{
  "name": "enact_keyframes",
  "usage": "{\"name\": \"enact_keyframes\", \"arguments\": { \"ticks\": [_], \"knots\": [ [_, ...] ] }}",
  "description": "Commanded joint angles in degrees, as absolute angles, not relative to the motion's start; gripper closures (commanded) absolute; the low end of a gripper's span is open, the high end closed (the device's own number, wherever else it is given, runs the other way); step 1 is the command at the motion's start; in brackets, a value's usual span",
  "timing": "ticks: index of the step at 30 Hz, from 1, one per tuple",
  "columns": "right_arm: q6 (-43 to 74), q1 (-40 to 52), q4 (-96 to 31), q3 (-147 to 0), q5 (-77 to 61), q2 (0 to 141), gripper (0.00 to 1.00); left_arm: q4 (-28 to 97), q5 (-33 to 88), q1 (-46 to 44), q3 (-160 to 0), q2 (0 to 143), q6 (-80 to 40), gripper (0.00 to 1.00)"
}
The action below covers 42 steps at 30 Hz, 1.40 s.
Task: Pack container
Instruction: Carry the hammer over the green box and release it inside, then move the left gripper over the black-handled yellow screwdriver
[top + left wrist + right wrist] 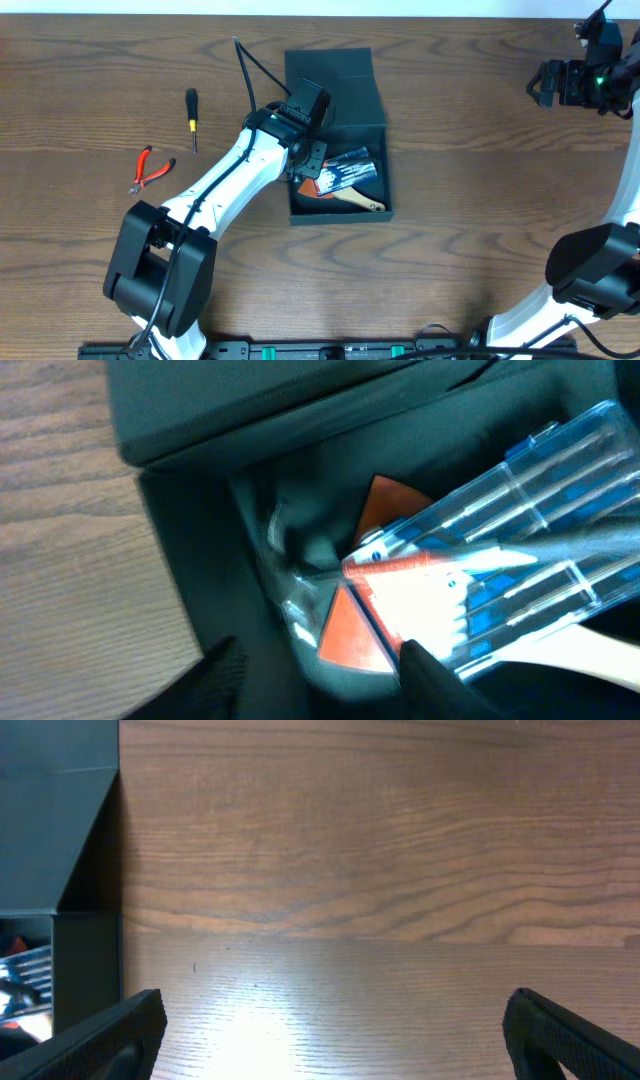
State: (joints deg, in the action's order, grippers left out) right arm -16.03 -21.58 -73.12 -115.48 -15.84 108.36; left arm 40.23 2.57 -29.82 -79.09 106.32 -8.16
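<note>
**Left tool inside container, right tool parked in the upper right**

- Container (pixel 340 218): matte dark teal-grey rigid card, square-cornered, sitting at frame centre in the overhead view. Its flap lid (pixel 330 80) is folded open toward the top of the frame. Walls are straight, interior is dark.
- Contents: a clear, glossy, ribbed plastic case (pixel 500 540) holding blue-handled pieces lies diagonally. A flat orange piece (pixel 350 635) with pointed corners is partly under it. A smooth, pale wooden handle (pixel 362 202) lies along the lower right of the interior.
- Left tool (pixel 312 158): down in the upper-left part of the box, close to the left wall. In the left wrist view the black fingers (pixel 215 680) are spread, with the orange piece and the case end showing between them. Can't tell whether they touch anything. Tight here: wall on the left, case on the right.
- Right tool (pixel 335 1040): fingers spread wide, nothing between them, over bare wood-grain table (pixel 480 200). It is well apart from the box, whose lid edge shows only at the far left of the right wrist view. Plenty of open table around it.
- Left of the box on the table: a black screwdriver (pixel 191 112) with a yellow band, upright in frame, and red-handled pliers (pixel 150 168) below it. Both are well apart from the box.
</note>
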Motion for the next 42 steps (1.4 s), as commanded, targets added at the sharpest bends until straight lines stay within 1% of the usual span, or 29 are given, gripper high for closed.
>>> {"name": "enact_keyframes", "arguments": {
  "ticks": [1,14,20,22,24,26,29,30,31,36,42],
  "knots": [
    [-16.1,-22.31,-73.3,-115.33,-15.9,108.64,0.01,40.6,0.62,-29.28,-78.81,106.63,-7.73,0.47],
    [-16.08,-22.31,-73.32,-115.33,-15.9,108.64,0.01,40.77,0.6,-29.28,-78.89,106.17,-7.7,0.47],
    [-16.1,-22.31,-73.32,-115.33,-15.88,108.64,0.01,45.6,-1.13,-29.28,-81.8,98.89,-7.75,0.47],
    [-16.1,-22.31,-73.32,-115.33,-15.88,108.64,0.01,49.23,-4.43,-29.21,-83.94,94.89,-7.86,0.39],
    [-16.1,-22.31,-73.34,-115.33,-15.88,108.64,0.01,53.34,-8.34,-28.38,-86.72,91.2,-8.8,0.22],
    [-16.1,-22.31,-73.47,-115.33,-15.88,108.64,0.01,57.43,-10.37,-25.93,-90.61,88.55,-10.74,0.08],
    [-16.08,-22.31,-73.6,-115.33,-15.9,108.64,0.01,59.94,-8.23,-19.59,-96.71,87.96,-13.21,0.05],
    [-16.08,-22.31,-73.6,-115.33,-15.9,108.64,0.01,59.9,-6.7,-16.78,-98.94,88.82,-13.19,0.0],
    [-16.08,-22.28,-73.6,-115.33,-15.9,108.64,0.01,59.83,-5.85,-14.74,-100.57,89.8,-13.19,0.01],
    [-16.08,-22.31,-73.65,-115.33,-15.9,108.64,0.01,58.94,-4.34,-6.04,-106.72,97.93,-12.23,0.01],
    [-16.05,-22.06,-74.06,-115.33,-15.9,108.64,0.01,57.95,-1.78,-0.69,-107.11,108.27,-8.73,0.01]
  ]
}}
